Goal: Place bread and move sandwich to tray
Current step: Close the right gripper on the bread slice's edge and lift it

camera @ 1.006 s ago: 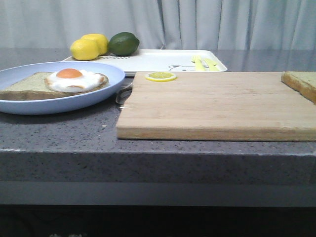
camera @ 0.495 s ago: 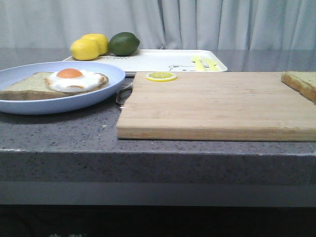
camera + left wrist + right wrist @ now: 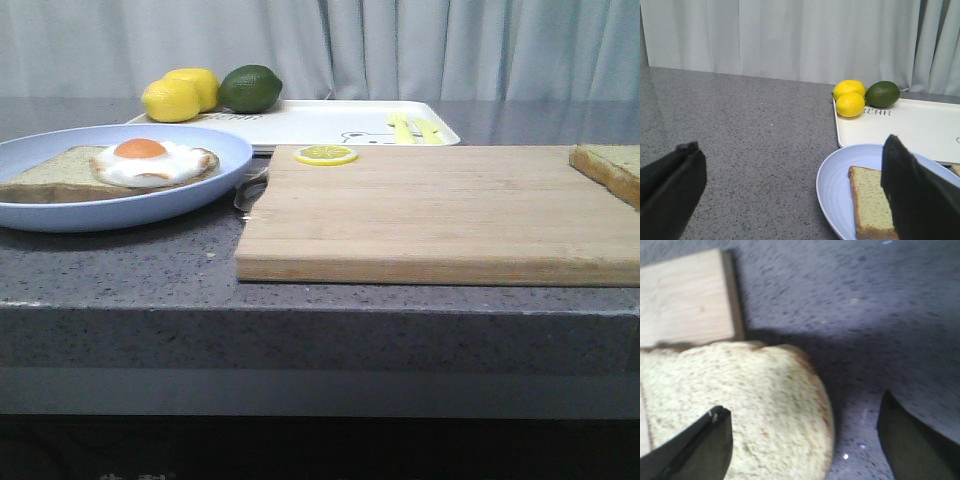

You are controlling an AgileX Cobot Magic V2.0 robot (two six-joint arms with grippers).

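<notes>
- Right fingers spread wide, straddling the rounded edge of the thick, brown-crusted plain bread slice, which overhangs the light wooden cutting board above the grey speckled bench.
- Left fingers also wide, holding nothing, beside the round pale blue plate carrying the egg sandwich.
- Step judged: grasping the bread; next, close and lift.
- White bear tray lies behind.

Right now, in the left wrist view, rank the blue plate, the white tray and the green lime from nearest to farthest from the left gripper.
1. Blue plate: beside the left gripper, holding bread.
2. White tray: behind the plate.
3. Green lime: on the tray's far edge, beside two lemons.
</notes>
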